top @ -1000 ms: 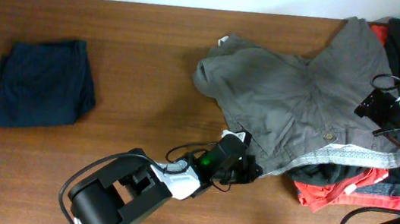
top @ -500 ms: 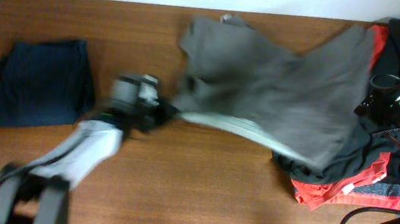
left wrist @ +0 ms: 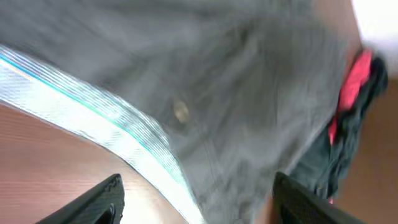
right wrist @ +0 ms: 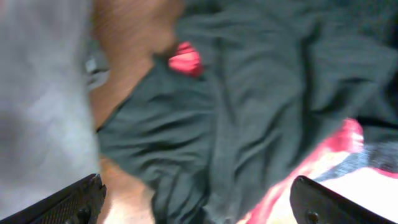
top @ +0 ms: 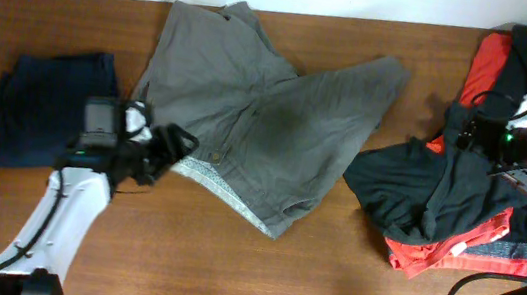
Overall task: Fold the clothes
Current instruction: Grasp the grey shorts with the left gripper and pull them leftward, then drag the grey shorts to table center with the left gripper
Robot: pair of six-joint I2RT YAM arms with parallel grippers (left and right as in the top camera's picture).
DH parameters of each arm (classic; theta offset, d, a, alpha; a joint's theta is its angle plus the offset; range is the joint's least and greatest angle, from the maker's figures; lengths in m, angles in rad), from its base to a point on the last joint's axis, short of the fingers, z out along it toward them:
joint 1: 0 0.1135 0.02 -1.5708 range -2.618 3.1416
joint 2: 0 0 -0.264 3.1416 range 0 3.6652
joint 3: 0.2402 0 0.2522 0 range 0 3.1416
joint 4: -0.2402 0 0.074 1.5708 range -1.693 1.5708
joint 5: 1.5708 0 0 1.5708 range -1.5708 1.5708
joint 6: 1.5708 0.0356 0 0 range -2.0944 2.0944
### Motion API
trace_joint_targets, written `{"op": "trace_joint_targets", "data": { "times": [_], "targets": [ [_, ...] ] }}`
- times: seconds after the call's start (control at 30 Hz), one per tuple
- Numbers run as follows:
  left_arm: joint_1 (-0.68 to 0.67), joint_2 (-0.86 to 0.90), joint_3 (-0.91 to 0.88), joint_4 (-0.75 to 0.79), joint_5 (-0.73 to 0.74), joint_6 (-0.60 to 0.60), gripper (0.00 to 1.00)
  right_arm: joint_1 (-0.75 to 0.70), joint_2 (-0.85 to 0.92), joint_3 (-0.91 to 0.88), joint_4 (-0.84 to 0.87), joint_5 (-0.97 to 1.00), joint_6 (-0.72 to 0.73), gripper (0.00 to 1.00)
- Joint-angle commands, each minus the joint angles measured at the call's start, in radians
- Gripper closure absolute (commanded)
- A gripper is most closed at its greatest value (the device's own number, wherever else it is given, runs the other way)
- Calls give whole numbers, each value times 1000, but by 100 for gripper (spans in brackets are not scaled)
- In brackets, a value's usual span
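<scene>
The grey-khaki shorts (top: 267, 118) lie spread on the table's middle, with the pale striped inside of the waistband (top: 214, 180) turned up along their lower left edge. My left gripper (top: 175, 147) sits at that waistband's left end. In the left wrist view the left gripper (left wrist: 196, 202) stands open, with the waistband (left wrist: 93, 106) and a button (left wrist: 181, 112) on the cloth just ahead. My right gripper (top: 472, 128) is open above the pile at the right. In its wrist view the right gripper (right wrist: 196, 202) hovers over black cloth (right wrist: 249, 112), holding nothing.
A folded dark navy garment (top: 52, 106) lies at the left, close to my left arm. A heap of black (top: 440, 189) and red (top: 452, 251) garments fills the right side, beside the shorts' right leg. Bare wood (top: 228, 274) runs along the front.
My left gripper pulled the shorts leftward off the right-hand pile and has opened. The shorts now lie spread in the middle, and the black garment is uncovered. The right arm barely moved.
</scene>
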Motion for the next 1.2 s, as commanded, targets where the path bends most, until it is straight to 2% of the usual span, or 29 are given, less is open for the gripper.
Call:
{"op": "trace_joint_targets", "data": {
  "times": [0.0, 0.1, 0.17, 0.4, 0.6, 0.7, 0.83, 0.97, 1.0, 1.07, 1.17],
  "targets": [
    [-163, 2, -1, -30, 32, 16, 30, 8, 36, -23, -8, -210, -130, 10],
    [-300, 9, -1, -11, -27, -24, 30, 37, 86, -53, -14, -250, -167, 30],
    [-388, 18, -1, 42, -93, -47, 30, 60, 121, -78, -3, -251, -167, 40],
    [-600, 118, -1, 321, -192, -68, 33, 105, 253, -116, 61, -235, -166, 43],
    [-684, 310, -1, 518, -122, -94, 33, 103, 383, -118, 102, -154, -165, 43],
    [-697, 374, -1, 547, -83, -106, 33, 103, 434, -118, 103, -103, -151, 43],
    [-698, 438, -1, 469, 43, -119, 34, 92, 479, -118, 108, 97, -43, 42],
    [-673, 436, -1, 246, 118, -119, 38, 31, 479, -117, 92, 254, 50, 38],
    [-640, 436, -1, 150, 161, -118, 38, -16, 479, -117, 83, 299, 86, 37],
    [-597, 436, -1, 68, 202, -101, 40, -67, 479, -117, 78, 304, 96, 35],
    [-491, 436, -1, -63, 253, 6, 51, -174, 478, -116, 64, 278, 142, 32]
  ]
}}
